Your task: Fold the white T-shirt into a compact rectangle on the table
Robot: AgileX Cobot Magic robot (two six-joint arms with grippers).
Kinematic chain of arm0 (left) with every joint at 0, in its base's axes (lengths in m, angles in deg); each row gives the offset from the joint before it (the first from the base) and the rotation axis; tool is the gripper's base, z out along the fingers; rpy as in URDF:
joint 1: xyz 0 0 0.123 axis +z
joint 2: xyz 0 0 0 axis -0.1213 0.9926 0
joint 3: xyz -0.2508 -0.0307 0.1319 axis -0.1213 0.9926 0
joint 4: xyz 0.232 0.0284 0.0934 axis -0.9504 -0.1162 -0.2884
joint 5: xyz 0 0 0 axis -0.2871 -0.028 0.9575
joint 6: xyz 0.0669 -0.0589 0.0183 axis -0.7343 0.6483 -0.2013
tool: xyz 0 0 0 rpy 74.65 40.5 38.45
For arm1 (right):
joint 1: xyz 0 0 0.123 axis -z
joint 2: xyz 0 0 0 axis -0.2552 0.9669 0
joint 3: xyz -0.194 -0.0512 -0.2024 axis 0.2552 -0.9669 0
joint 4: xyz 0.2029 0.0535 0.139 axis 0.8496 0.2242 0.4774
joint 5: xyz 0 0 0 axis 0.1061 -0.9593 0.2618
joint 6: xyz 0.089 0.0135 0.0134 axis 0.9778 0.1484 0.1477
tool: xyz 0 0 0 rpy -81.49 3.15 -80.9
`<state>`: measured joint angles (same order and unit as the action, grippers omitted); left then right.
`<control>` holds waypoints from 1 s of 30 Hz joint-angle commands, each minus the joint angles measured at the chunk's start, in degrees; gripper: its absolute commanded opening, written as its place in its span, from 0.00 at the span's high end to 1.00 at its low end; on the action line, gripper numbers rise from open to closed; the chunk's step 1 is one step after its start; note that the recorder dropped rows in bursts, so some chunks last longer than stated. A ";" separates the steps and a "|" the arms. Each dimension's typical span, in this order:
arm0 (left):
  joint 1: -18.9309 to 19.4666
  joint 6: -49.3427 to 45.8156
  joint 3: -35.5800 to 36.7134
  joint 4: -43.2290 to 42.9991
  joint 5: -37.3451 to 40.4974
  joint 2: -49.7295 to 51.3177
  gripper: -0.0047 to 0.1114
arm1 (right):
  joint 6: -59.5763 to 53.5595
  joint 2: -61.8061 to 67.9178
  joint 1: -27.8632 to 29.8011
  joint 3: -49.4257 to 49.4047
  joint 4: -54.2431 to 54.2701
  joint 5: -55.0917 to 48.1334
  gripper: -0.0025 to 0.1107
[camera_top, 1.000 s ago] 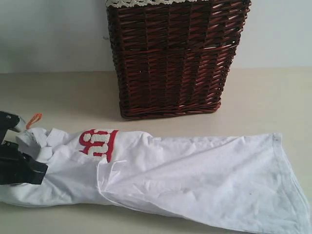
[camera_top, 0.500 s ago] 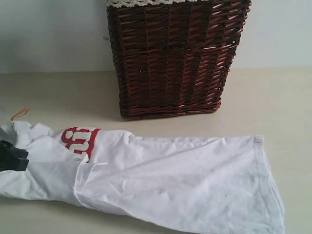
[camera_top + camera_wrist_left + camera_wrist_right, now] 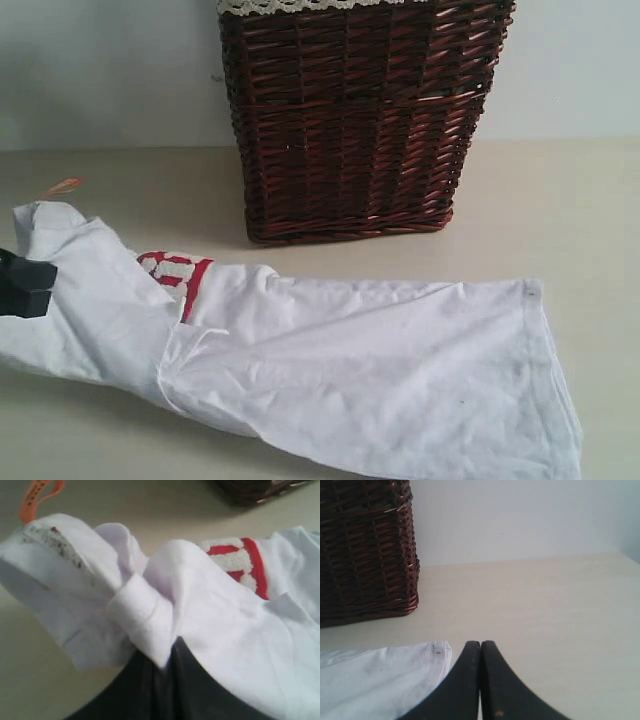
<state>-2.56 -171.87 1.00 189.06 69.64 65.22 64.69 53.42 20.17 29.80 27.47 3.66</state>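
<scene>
White T-shirt (image 3: 380,350) lies long across table (image 3: 560,200), collar end raised, pinched by left gripper (image 3: 170,652). Right gripper (image 3: 480,650) clenched, empty, near hem.

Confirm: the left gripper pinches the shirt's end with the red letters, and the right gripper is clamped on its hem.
Wrong on the right gripper: the right wrist view shows it shut on nothing, beside the shirt. The left gripper does pinch the lettered end.

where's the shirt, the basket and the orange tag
shirt (image 3: 380,360): exterior view, on its flat body panel
basket (image 3: 350,130): exterior view, on its front wicker wall
tag (image 3: 32,497): left wrist view, on the orange strip
</scene>
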 commanded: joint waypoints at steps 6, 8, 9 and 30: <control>2.31 2.22 -0.11 0.48 -12.01 -0.48 0.96 | -0.20 -0.38 0.00 -0.28 0.03 0.57 0.98; 3.32 4.14 -0.11 0.48 -12.01 -0.48 0.96 | -0.20 -0.38 0.00 -0.28 0.03 0.57 0.98; 3.77 4.42 -0.11 0.48 -12.21 -0.48 0.96 | -0.20 -0.38 0.00 -0.28 0.03 0.57 0.98; 5.20 12.23 -0.11 0.48 -17.38 -5.24 0.96 | -0.20 -0.38 0.00 -0.28 0.03 0.57 0.98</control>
<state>1.63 -160.48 1.00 189.06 54.45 60.55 64.69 53.42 20.17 29.80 27.47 3.66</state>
